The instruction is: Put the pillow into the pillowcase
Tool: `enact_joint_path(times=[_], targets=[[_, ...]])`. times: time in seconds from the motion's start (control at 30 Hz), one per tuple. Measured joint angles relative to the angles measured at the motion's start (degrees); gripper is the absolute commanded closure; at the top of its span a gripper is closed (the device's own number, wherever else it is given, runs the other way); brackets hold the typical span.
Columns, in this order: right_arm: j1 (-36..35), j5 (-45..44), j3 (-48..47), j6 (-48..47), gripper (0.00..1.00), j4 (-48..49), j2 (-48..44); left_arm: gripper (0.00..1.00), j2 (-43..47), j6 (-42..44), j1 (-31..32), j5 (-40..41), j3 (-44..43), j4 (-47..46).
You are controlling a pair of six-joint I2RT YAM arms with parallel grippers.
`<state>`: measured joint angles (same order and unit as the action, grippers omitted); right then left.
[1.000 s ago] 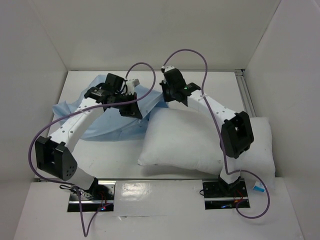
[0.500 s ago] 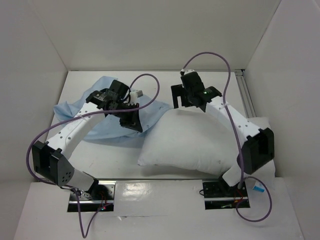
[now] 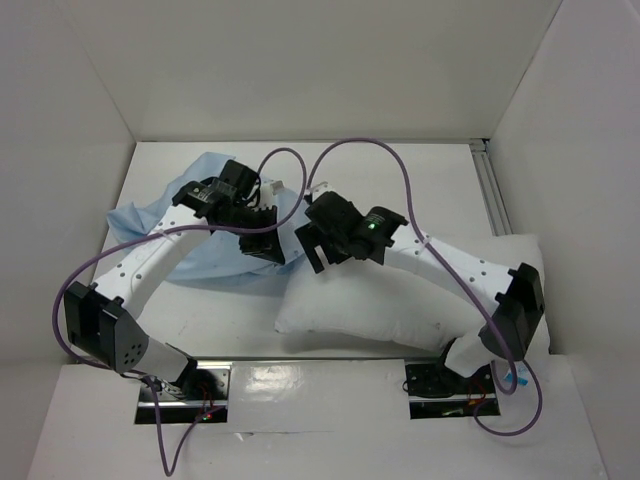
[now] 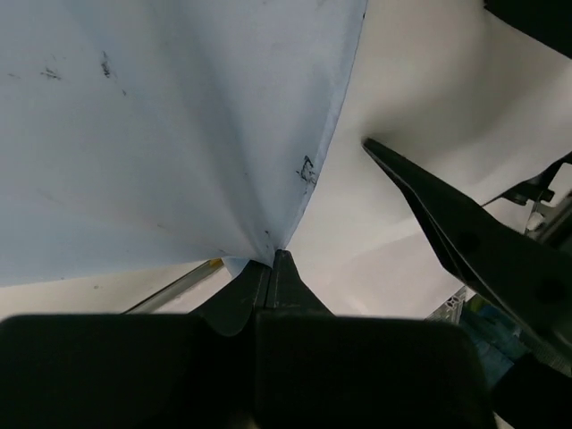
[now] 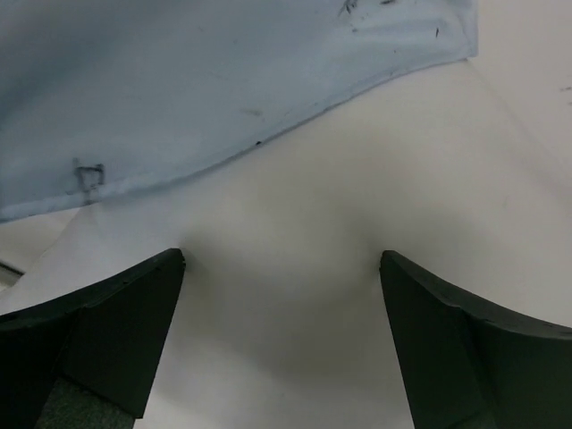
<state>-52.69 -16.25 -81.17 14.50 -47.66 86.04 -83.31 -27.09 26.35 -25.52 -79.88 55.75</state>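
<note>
— Where does the pillow (image 3: 350, 300) lie?
— Along the bench's front edge, from the middle out to the right edge. It is plump, white and flat on its broad face.
— And the pillowcase (image 3: 215, 265)?
— Thin, light blue and wrinkled, with tiny dark specks, it is spread toward the back left corner. Its right hem meets the pillow's far left corner.

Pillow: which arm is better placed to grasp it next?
Likely right: the right gripper is open over the pillow by the pillowcase edge, while the left gripper is shut on the pillowcase.
</note>
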Motion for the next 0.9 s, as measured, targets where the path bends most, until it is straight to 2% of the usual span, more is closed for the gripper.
enact_joint_path(times=[0.03, 0.13, 0.17, 0.2, 0.23, 0.5, 0.7, 0.9], targets=[[-0.2, -0.7, 0.3, 0.5, 0.1, -0.3, 0.9, 1.0, 0.0, -0.3, 0.0, 0.4, 0.0, 0.0], [-0.2, -2.2, 1.6, 1.6, 0.36, -0.2, 2.2, 1.0, 0.0, -0.2, 0.1, 1.3, 0.0, -0.1], [-0.3, -2.5, 2.2, 1.7, 0.51, 0.0, 2.2, 1.0, 0.0, -0.2, 0.2, 1.3, 0.0, -0.1], [-0.4, -2.6, 2.6, 1.7, 0.87, 0.2, 2.2, 1.0, 0.0, -0.2, 0.2, 1.4, 0.0, -0.1], [-0.4, -2.7, 2.9, 1.9, 1.0, 0.4, 2.2, 1.0, 0.0, -0.2, 0.2, 1.4, 0.0, -0.1], [1.9, -3.2, 3.6, 2.4, 1.0, 2.2, -1.2, 1.0, 0.0, -0.2, 0.2, 1.7, -0.1, -0.1], [10.7, 1.4, 1.4, -1.1, 1.0, 4.0, -5.6, 1.0, 0.0, 0.0, 0.2, 1.9, -1.4, 0.0], [19.1, 9.0, -3.8, -3.9, 1.0, 4.5, -2.8, 1.0, 0.0, 1.1, 0.2, 1.9, -3.0, 0.1]])
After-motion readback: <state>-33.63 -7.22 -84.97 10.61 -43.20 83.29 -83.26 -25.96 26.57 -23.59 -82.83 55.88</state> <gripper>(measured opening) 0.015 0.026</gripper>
